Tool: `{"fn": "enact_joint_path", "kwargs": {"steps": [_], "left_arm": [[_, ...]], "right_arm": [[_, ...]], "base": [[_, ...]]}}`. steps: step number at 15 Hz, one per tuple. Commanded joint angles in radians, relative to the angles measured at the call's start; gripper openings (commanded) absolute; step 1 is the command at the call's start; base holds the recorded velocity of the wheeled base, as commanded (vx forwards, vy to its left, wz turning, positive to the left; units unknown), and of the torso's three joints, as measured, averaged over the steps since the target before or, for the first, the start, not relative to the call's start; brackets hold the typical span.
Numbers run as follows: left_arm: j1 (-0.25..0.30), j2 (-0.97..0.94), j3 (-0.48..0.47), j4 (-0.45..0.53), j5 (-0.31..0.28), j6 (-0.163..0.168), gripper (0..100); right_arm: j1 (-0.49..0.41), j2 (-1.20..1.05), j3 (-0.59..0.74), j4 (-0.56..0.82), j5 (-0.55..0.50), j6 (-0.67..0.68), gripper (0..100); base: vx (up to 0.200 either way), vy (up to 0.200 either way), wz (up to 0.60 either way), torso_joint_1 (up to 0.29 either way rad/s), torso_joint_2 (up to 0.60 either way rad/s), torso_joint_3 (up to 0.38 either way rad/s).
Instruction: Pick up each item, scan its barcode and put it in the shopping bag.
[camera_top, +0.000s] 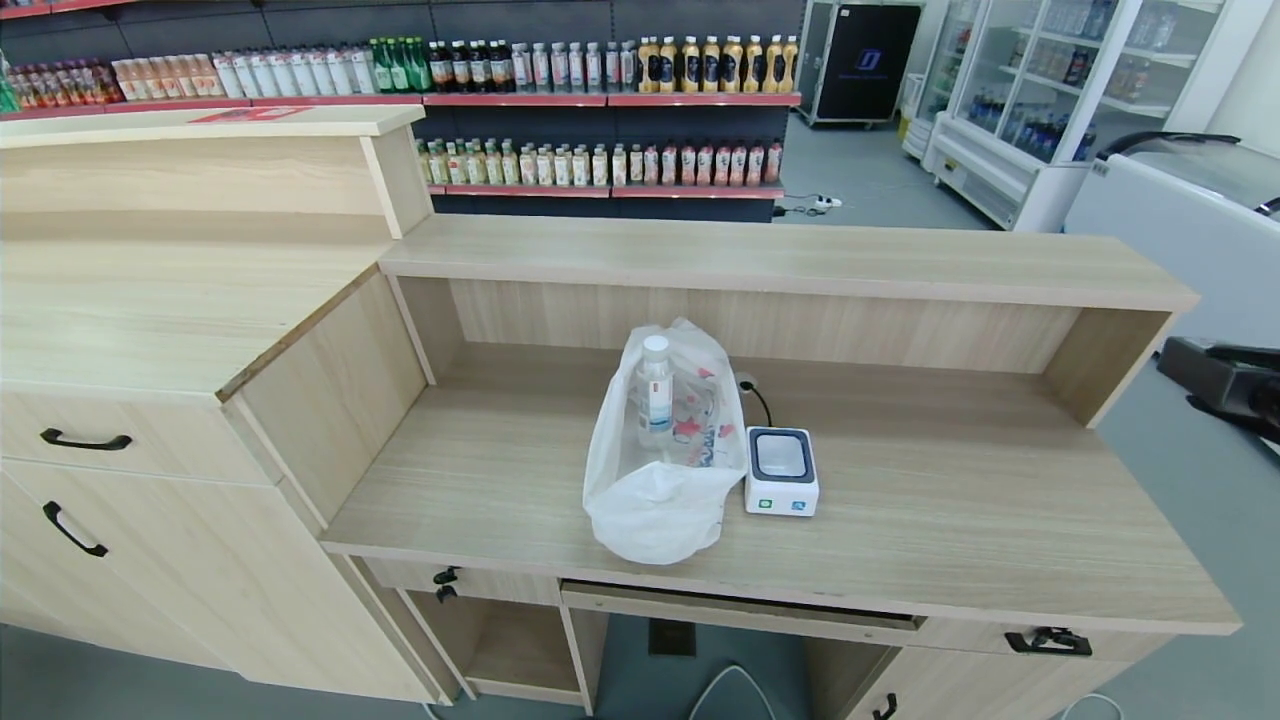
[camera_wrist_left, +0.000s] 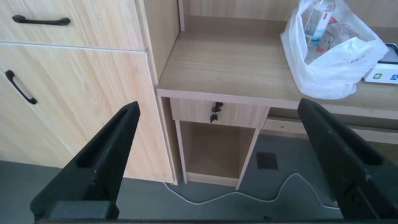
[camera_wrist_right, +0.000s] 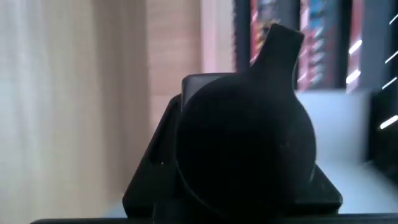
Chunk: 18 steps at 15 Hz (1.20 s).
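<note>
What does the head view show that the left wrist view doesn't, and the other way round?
Head view adds: the drink shelves and fridges behind the counter, plus the scanner cable. Left wrist view adds: the left gripper, open, held high in front of the counter, and a floor cable under it. Both share: the bag with a bottle inside, the scanner beside it, and the key in the drawer lock.

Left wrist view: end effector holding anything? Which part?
Nothing held. The left end effector is open, nothing between its black fingers; the clear plastic bottle stands in the white plastic shopping bag.
</note>
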<state>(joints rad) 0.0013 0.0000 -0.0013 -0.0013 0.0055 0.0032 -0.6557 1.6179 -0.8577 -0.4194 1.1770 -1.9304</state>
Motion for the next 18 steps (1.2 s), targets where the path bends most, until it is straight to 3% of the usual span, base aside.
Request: {"fn": "enact_joint_path", "kwargs": {"steps": [1, 2, 4, 5, 7, 10, 14, 16, 18], "left_arm": [[0.0, 0.0, 0.0, 0.0, 0.001, 0.0, 100], [0.0, 0.0, 0.0, 0.0, 0.001, 0.0, 100], [0.0, 0.0, 0.0, 0.0, 0.001, 0.0, 100], [0.0, 0.0, 0.0, 0.0, 0.001, 0.0, 100], [0.0, 0.0, 0.001, 0.0, 0.001, 0.0, 100], [0.0, 0.0, 0.0, 0.0, 0.001, 0.0, 100], [0.0, 0.0, 0.0, 0.0, 0.001, 0.0, 100], [0.0, 0.0, 0.0, 0.0, 0.001, 0.0, 100], [0.0, 0.0, 0.001, 0.0, 0.001, 0.0, 100]], "right_arm": [[0.07, -0.222, 0.095, -0.018, 0.079, -0.199, 0], [0.179, -0.294, 0.115, -0.018, 0.079, -0.352, 0], [0.326, -0.38, 0.138, -0.019, 0.058, -0.438, 0], [0.467, -0.47, 0.15, -0.015, -0.005, -0.525, 0], [0.631, -0.584, 0.18, -0.009, -0.096, -0.619, 0], [0.771, -0.676, 0.253, 0.037, -0.25, -0.662, 0], [0.863, -0.725, 0.302, 0.031, -0.266, -0.664, 0], [0.944, -0.705, 0.301, 0.017, -0.278, -0.668, 0], [1.076, -0.67, 0.304, -0.113, -0.32, -0.664, 0]], "base": [[0.0, 0.0, 0.0, 0.0, 0.0, 0.0], [0.0, 0.0, 0.0, 0.0, 0.0, 0.0], [0.0, 0.0, 0.0, 0.0, 0.0, 0.0], [0.0, 0.0, 0.0, 0.0, 0.0, 0.0], [0.0, 0.0, 0.0, 0.0, 0.0, 0.0], [0.0, 0.0, 0.0, 0.0, 0.0, 0.0], [0.0, 0.0, 0.0, 0.0, 0.0, 0.0], [0.0, 0.0, 0.0, 0.0, 0.0, 0.0], [0.0, 0.0, 0.0, 0.0, 0.0, 0.0]]}}
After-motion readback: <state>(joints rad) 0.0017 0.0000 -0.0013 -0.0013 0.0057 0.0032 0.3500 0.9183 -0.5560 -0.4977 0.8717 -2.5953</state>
